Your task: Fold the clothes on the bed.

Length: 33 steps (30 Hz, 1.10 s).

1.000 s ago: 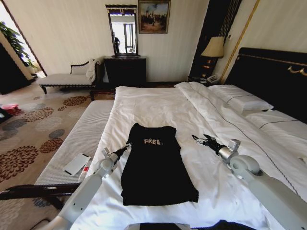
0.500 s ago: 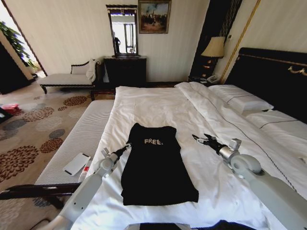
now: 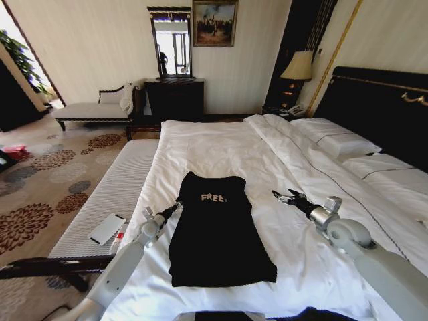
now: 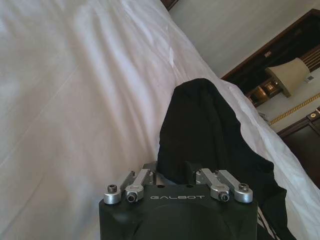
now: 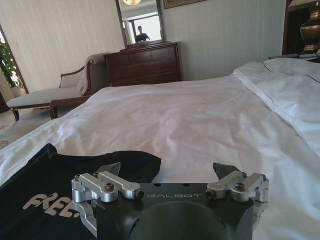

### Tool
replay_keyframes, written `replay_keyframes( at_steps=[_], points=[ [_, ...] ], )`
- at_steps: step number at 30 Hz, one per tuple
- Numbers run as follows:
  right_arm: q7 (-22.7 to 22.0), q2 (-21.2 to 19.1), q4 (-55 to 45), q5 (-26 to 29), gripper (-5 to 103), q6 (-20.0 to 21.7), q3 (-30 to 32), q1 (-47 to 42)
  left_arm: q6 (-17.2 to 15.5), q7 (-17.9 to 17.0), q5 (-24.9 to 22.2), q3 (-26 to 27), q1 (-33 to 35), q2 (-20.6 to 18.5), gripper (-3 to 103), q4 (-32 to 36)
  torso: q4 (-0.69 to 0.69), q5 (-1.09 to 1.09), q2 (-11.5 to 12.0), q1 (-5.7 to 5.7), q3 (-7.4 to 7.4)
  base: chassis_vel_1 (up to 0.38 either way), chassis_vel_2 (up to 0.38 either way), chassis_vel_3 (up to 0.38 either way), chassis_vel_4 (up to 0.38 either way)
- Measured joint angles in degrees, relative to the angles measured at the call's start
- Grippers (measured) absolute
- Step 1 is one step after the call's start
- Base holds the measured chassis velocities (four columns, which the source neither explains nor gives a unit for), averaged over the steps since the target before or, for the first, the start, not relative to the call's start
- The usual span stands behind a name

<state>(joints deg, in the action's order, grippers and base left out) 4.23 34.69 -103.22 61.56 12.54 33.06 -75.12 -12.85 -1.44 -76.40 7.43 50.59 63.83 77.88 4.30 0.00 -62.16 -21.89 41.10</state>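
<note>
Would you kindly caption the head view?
Black T-shirt flat on the white bed, left hand at its edge, right hand alongside.

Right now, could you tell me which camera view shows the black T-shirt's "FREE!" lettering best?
The head view: the lettering reads upright on the black T-shirt, which lies whole and flat on the bed. The right wrist view catches part of it at a slant behind the right gripper. The left wrist view shows mostly black fabric, with just a bit of the lettering.
</note>
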Motion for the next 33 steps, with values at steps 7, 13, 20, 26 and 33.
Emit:
replay_keyframes(
  at_steps=[7,13,20,26,33],
  points=[
    [0.0,0.0,-0.1,0.3,100,0.0,0.7,-0.9,0.0,0.0,0.0,0.0,0.0,0.2,12,-0.4,0.01,0.00,0.0,0.00,0.00,0.000,0.000,0.000,0.000],
    [0.0,0.1,-0.2,0.3,100,0.0,0.7,-0.7,0.0,-0.2,0.0,0.0,-0.3,0.2,1,-0.9,0.01,0.00,0.0,0.00,0.00,0.000,0.000,0.000,0.000],
    [0.0,-0.1,-0.2,0.4,100,0.0,0.6,-0.4,0.1,-0.6,-0.2,0.6,0.2,-0.5,1,0.6,0.01,0.00,0.0,0.00,0.00,0.000,0.000,0.000,0.000],
    [0.0,0.5,-0.5,-0.1,100,0.0,0.7,-0.7,0.6,-0.8,0.1,1.5,1.0,-2.6,1,3.0,0.00,-0.01,0.0,0.00,0.00,0.000,0.000,0.000,0.000],
    [0.3,1.4,-0.7,-0.7,100,-0.1,1.2,-1.4,1.2,-0.8,-1.2,3.4,-0.2,-6.0,1,3.9,0.00,-0.01,0.0,0.00,0.00,0.000,0.000,0.000,0.000]
  ],
)
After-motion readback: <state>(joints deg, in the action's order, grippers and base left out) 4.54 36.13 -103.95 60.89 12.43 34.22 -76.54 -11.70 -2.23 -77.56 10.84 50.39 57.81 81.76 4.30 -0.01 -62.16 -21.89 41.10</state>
